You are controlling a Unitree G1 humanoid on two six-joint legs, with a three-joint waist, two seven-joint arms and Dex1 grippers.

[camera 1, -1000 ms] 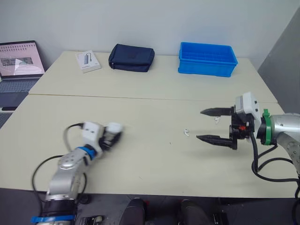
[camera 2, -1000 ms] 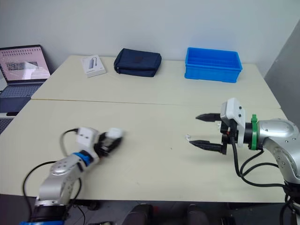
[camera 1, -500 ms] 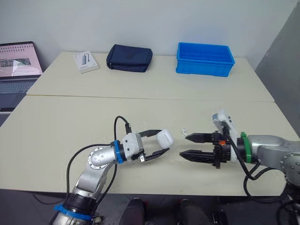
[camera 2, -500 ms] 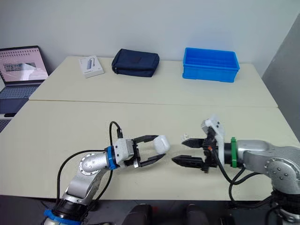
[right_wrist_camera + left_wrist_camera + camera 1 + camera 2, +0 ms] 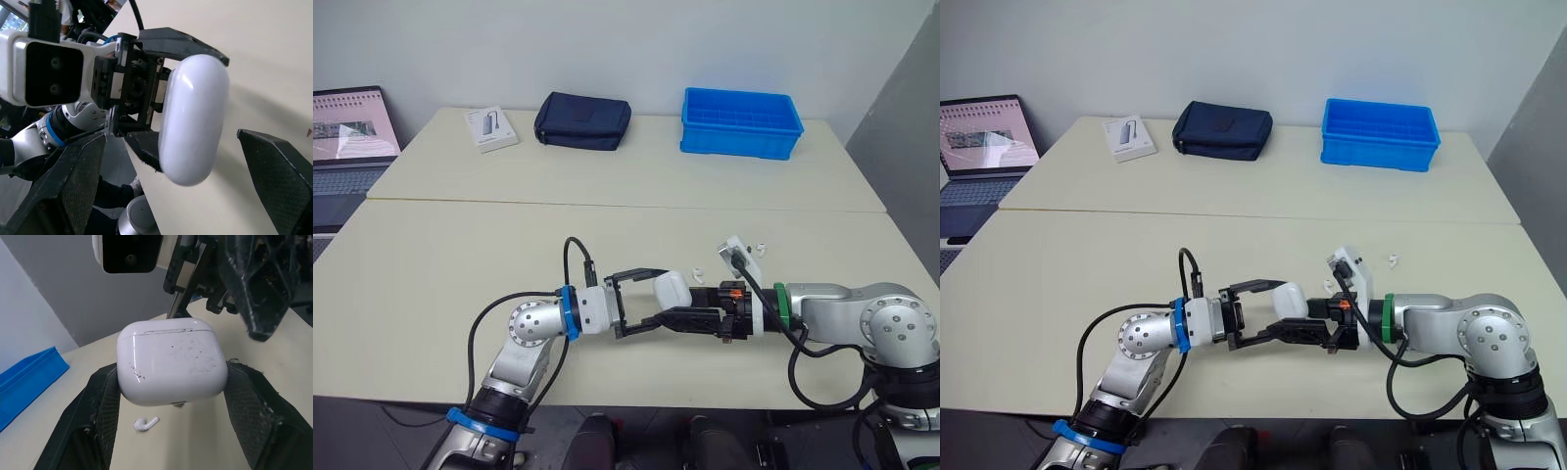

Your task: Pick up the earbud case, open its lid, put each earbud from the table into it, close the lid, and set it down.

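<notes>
One earbud case [image 5: 672, 290] and two earbuds [image 5: 698, 275] [image 5: 759, 249] — plus one blue bin [image 5: 741, 123], one dark bag [image 5: 582, 121], one white box [image 5: 490, 128] and one laptop [image 5: 352, 132].

I saw the case [image 5: 171, 362] pinched between the fingers of the left hand [image 5: 658, 297], clear of the counter [image 5: 460, 255]. It was white, glossy and rounded, flecked with dark scuffs, and its lid was shut along the seam. One white earbud [image 5: 699, 275] lay on the counter just beyond it. The other earbud [image 5: 759, 249] lay farther right.
</notes>
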